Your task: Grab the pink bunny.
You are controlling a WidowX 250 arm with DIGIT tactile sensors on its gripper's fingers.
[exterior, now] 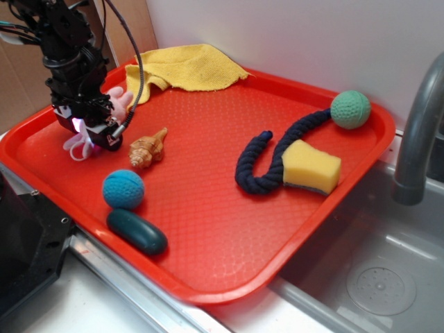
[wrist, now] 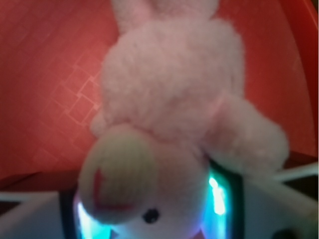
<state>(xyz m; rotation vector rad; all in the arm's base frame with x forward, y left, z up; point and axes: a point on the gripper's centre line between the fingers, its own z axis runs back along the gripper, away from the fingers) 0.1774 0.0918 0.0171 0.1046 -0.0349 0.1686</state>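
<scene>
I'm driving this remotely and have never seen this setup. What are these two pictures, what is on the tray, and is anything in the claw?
The black machine at top left is a robot arm; its claw, the gripper, points down at the red tray beside a sink. One picture looks on from outside, the other comes from a camera on the wrist, just above the claw.

The wrist view is filled by the pink bunny, lying between the lit fingers. Whether they are already squeezing it cannot be told.

Also on the tray: a yellow cloth, a seashell, a blue ball, a dark green oval, a navy rope, a yellow sponge and a green ball.
</scene>
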